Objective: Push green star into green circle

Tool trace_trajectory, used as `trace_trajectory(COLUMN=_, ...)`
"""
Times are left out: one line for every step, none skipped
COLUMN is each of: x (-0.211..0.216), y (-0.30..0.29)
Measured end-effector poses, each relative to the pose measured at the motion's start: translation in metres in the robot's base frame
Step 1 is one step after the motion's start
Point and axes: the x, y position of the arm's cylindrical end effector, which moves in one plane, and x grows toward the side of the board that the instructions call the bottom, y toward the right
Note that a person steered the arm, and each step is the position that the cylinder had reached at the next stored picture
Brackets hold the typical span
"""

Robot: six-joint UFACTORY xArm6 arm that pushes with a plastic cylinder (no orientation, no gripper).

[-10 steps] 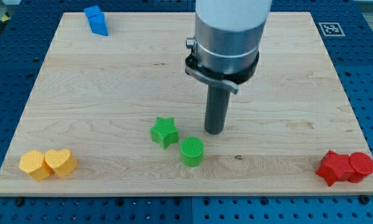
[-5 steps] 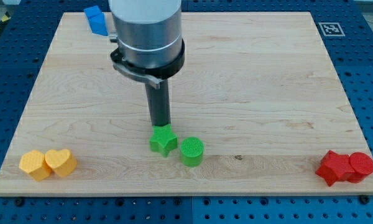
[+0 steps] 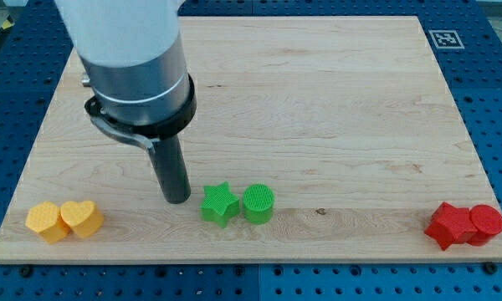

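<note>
Single view: high front angle, looking down, whole board [image 3: 335, 100] visible.

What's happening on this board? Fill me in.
A robot arm is pushing blocks with my tip, which sits on the board just to the view's left of the green star, a small gap between them. The star lies right beside the green circle, touching it or nearly so. Two yellow blocks sit at the lower left, two red blocks at the lower right.
</note>
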Motion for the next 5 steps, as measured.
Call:
trace_trajectory(x=0.002, y=0.013)
trace_trajectory(x=0.01, y=0.023)
trace_trajectory(x=0.013, y=0.042)
trace_trajectory(x=0.011, y=0.055)
trace_trajectory(x=0.004, y=0.055)
